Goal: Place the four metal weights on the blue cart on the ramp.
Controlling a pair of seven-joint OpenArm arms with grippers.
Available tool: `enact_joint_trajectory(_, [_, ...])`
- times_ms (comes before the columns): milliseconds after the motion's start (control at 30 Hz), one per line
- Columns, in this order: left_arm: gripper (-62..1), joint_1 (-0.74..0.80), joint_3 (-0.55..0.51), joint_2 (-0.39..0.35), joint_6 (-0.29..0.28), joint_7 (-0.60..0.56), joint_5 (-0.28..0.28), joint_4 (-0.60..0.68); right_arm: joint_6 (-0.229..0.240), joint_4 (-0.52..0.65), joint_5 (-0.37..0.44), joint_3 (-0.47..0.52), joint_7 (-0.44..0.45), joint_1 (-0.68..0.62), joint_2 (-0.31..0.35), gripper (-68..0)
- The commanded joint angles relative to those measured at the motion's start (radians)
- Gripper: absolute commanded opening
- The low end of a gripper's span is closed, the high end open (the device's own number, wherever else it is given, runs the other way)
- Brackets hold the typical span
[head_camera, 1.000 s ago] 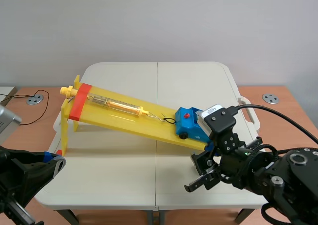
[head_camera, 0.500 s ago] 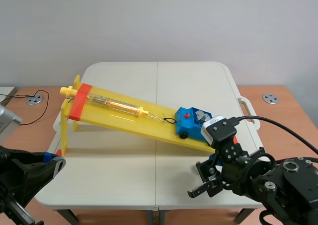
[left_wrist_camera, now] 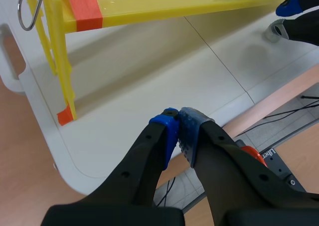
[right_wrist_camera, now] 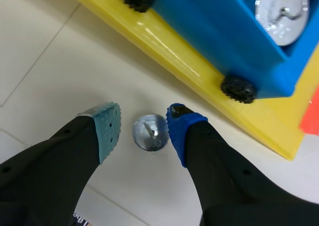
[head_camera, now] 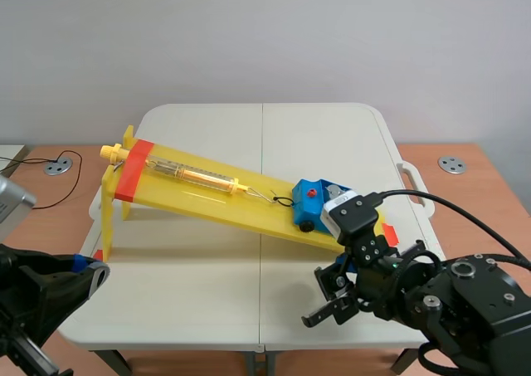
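1. Partly done, by my judgement: the blue cart, right of centre, low on the yellow ramp, carries silvery weights; I cannot count them.
2. One loose weight, a small shiny round disc, lies on the bench between the spread fingers of the right end effector, ungripped.
3. The left end effector, at lower left, is pressed together and empty.
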Motion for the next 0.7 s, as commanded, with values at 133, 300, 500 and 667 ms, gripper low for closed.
enact_joint_trajectory(133, [-57.5, -0.019, -0.014, 0.008, -0.010, -0.080, -0.074, 0.067, -0.007, 0.012, 0.026, -0.009, 0.119, 0.079, 0.027, -44.4])
enact_joint_trajectory(300, [-57.5, -0.019, -0.014, 0.008, -0.010, -0.080, -0.074, 0.067, -0.012, 0.011, 0.026, -0.009, 0.116, 0.078, 0.027, -44.4])
enact_joint_trajectory(500, [-57.5, -0.019, -0.014, 0.008, -0.010, -0.080, -0.074, 0.067, -0.011, 0.010, 0.027, -0.009, 0.108, 0.078, 0.027, -49.8])
enact_joint_trajectory(667, [-57.5, -0.019, -0.014, 0.008, -0.010, -0.080, -0.074, 0.067, -0.011, -0.014, 0.026, -0.009, 0.103, 0.078, 0.027, -54.9])
